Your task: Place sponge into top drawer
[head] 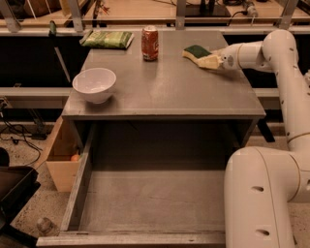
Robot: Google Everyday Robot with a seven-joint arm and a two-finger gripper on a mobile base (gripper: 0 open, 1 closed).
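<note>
Robot lab: cabled benches (145, 8); jaws over cabinet (164, 92), back-right.

My arm (286, 97) goes up along right edge of view from a big white segment (256, 198) at bottom right, then bends at elbow (278, 44) near top right. Forearm & wrist (233, 58) run approx. horizontal to the left. My gripper (209, 61) sits at the wrist end, pointing left, in upper-right part of view.
</note>
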